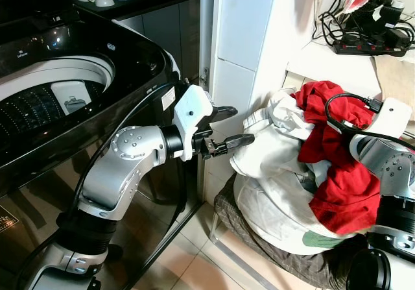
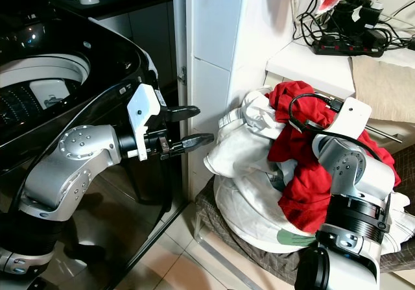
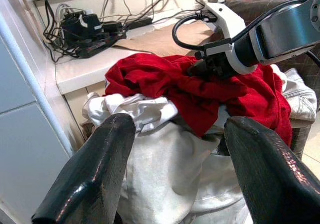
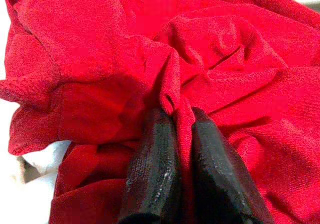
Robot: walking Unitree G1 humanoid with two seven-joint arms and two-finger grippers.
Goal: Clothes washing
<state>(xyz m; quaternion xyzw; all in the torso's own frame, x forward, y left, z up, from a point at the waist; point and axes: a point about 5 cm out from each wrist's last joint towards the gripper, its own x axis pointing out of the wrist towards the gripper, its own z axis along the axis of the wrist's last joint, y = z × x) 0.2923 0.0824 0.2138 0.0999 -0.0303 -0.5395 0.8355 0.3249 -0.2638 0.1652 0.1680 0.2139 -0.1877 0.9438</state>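
The right pincer [image 4: 172, 129] has its two black fingers pressed together on a pinched ridge of the red garment [image 1: 337, 167], right at the top of the laundry heap, with only a thin fold of the fabric caught between the tips. The left pincer [image 1: 227, 128] hangs in the air with its fingers apart and nothing in them, pointed at the near side of the white garment [image 1: 272, 167] and not touching it. The red piece is draped over the white bundle, and both sit piled on a dark, patterned seat [image 1: 279, 251] on the tiled floor [image 1: 194, 264], against the white wall panel. Off to the robot's left stands the top-loading washing machine [image 1: 71, 108], lid up, its drum [image 1: 45, 102] open, well apart from the heap. Above the pile, a shelf [image 1: 331, 63] carries a power strip [image 1: 369, 43] and a tangle of black cables. I'd say the robot is just starting to lift the red garment towards the machine. The grip looks slight: with so little cloth nipped, the garment could slide free under its own weight once raised. It is also tucked among the white folds, so a pull could drag the white garment along or tip the heap off the seat's edge. The right arm's own cable [image 2: 311, 108] loops over the red fabric, and the cloth might snag on it on the way across.
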